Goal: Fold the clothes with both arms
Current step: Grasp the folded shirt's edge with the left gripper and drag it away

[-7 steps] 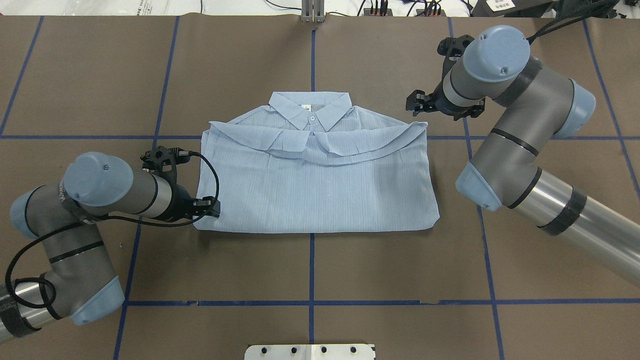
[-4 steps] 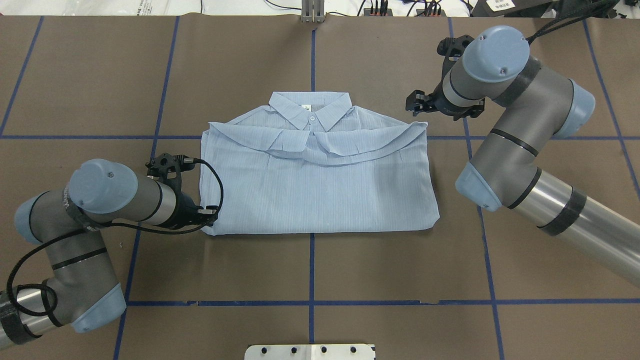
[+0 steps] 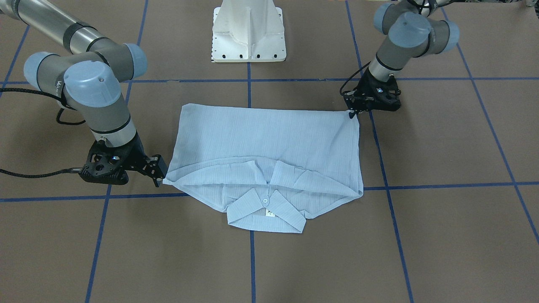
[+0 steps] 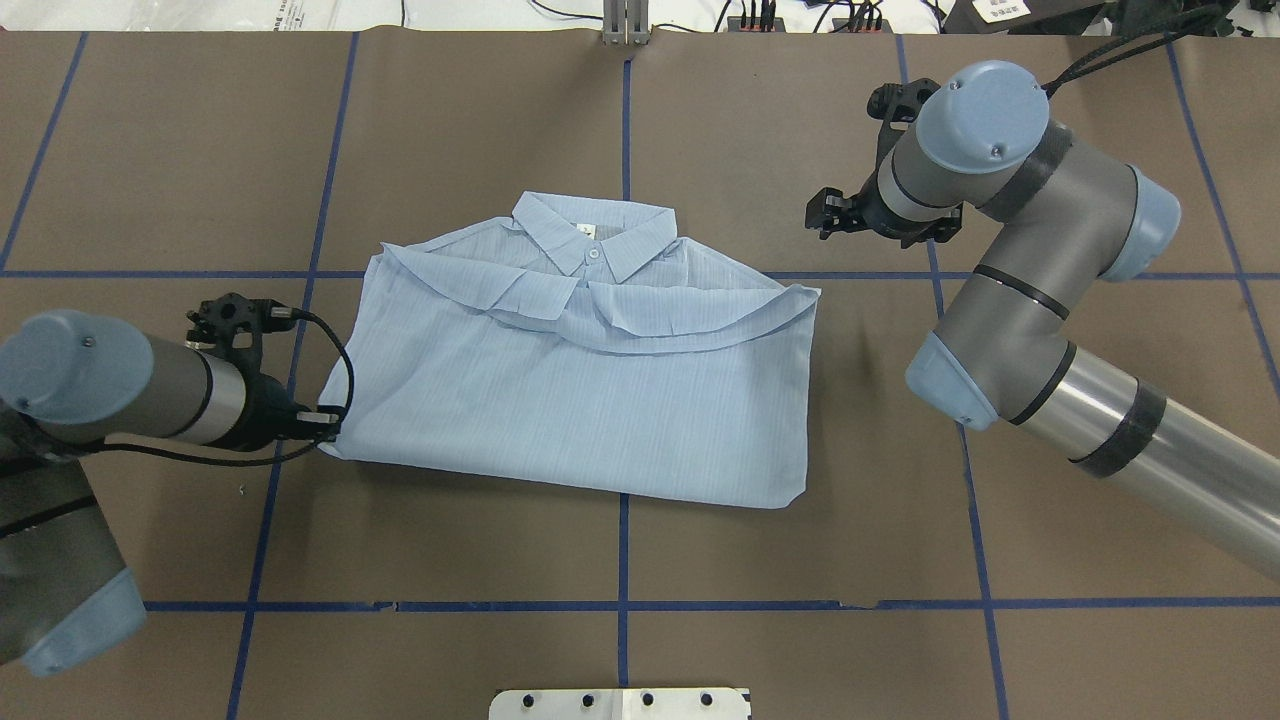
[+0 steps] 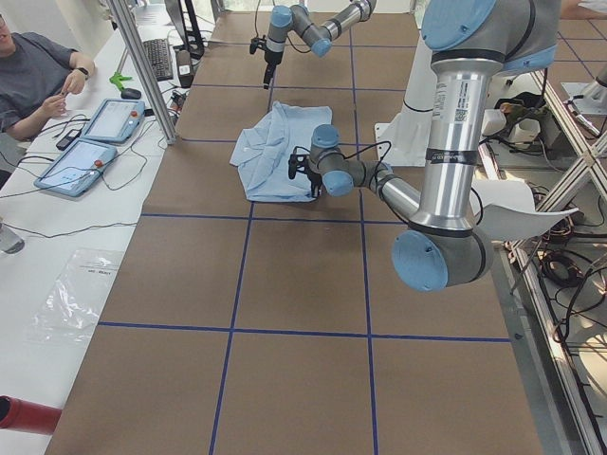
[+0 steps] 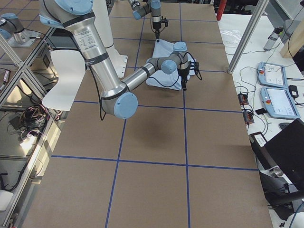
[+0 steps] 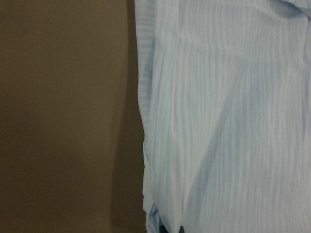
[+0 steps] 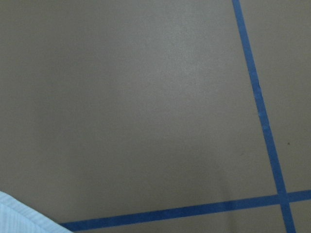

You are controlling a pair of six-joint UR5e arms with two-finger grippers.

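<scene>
On brown paper-covered table [image 4: 700, 560], near left edge: left black two-finger gripper [image 4: 328, 420], seemingly clamped on near-left hem corner of thin pale-blue striped button-up shirt [image 4: 600, 390]. Mid-table: shirt skewed, sleeves and body already folded in, likely one last fold outstanding. Toward far-right: right black two-finger gripper [image 4: 822, 212], fingers apart, empty, near shoulder corner, not touching.

Brown table [image 4: 450, 560] (blue gridlines [image 4: 800, 605]) beside white bench [image 5: 28, 256].
</scene>
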